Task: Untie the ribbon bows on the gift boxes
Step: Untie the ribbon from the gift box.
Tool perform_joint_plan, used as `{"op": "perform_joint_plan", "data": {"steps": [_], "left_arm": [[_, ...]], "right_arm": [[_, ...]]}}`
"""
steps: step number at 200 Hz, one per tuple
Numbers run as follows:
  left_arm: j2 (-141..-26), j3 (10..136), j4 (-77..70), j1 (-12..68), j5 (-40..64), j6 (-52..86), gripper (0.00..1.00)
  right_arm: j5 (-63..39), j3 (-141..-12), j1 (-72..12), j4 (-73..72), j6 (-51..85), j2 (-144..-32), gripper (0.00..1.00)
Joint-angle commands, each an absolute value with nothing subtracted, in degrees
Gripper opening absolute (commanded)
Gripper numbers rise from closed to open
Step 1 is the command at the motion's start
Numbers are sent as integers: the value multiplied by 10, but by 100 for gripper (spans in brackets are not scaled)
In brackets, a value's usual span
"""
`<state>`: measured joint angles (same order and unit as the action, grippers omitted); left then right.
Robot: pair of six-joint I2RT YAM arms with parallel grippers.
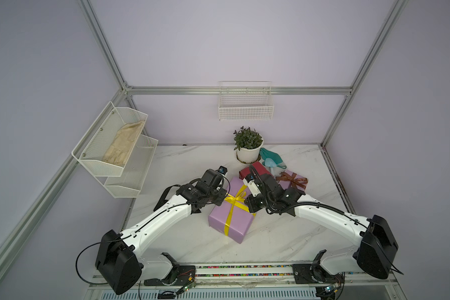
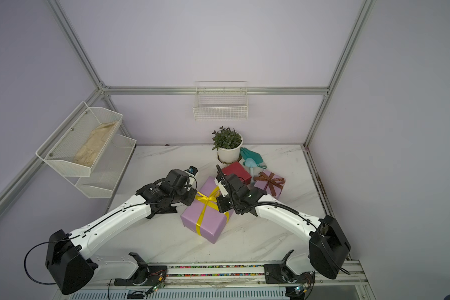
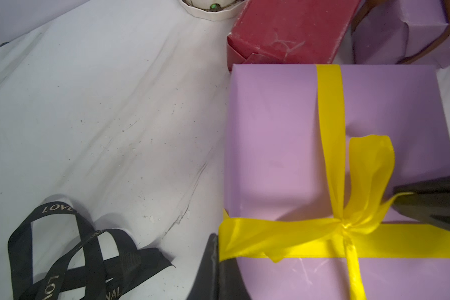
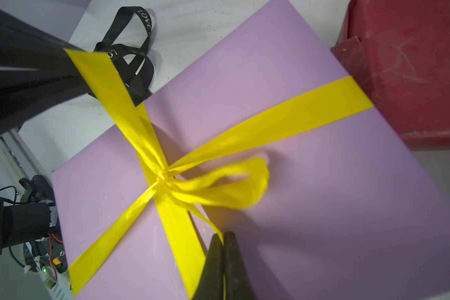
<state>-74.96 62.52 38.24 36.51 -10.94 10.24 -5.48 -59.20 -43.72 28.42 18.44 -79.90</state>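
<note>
Where a marble-patterned table [image 1: 283, 241] is viewed from above, three paper-wrapped gift boxes and three flat ribbons are counted. At the left, one black ribbon [image 3: 70, 259] with pale lettering is seen lying loose in soft loops on the table, off any box. Next, the left gripper [image 3: 216, 246] is clamped on one broad tail of the shiny yellow ribbon [image 1: 235, 200]. That ribbon is tied crosswise, with a single loop at its knot, on the large lilac box [image 1: 240, 223], a smooth rectangular shape at the centre. The right gripper [image 4: 222, 237] is pinched tight on a thinner yellow tail. Further right, a small glossy red box [image 2: 235, 170] is left bare, and a small lilac box [image 2: 260, 185], cube-like, is bound by a brown satin bow [image 1: 292, 179].
</note>
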Motion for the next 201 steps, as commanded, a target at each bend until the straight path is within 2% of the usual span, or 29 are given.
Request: {"op": "perform_joint_plan", "data": {"steps": [1,71,122,146,151,155,160,164,171,174,177,178,183,201], "left_arm": [[-751,650,362,341,-165,158,0],[-740,616,333,232,-145,185,0],[-762,615,326,198,-153,177,0],[-767,615,324,191,-121,181,0],[-767,616,324,191,-114,181,9],[-766,616,325,191,-109,180,24],[-765,617,326,191,-107,180,52],[-762,616,327,191,-106,182,69],[-758,614,329,191,-106,187,94],[-755,614,330,191,-106,188,99],[-752,613,331,191,-104,187,100],[-751,613,331,191,-103,187,100],[-745,613,333,191,-104,188,100],[-721,611,345,191,-110,189,100]], "right_arm": [[-18,-562,-419,325,234,-765,0],[55,-530,-368,405,315,-642,0],[99,-509,-363,472,350,-594,0],[71,-506,-363,464,343,-584,0],[60,-506,-363,459,340,-585,0],[50,-507,-363,452,339,-585,0],[37,-506,-363,441,330,-587,0],[24,-504,-363,431,320,-587,11],[4,-504,-363,415,313,-589,45],[-1,-504,-363,408,310,-590,67],[-5,-504,-363,402,308,-590,89],[-6,-504,-363,400,308,-590,93],[-7,-504,-363,391,307,-590,97],[26,-517,-363,377,297,-595,97]]}}
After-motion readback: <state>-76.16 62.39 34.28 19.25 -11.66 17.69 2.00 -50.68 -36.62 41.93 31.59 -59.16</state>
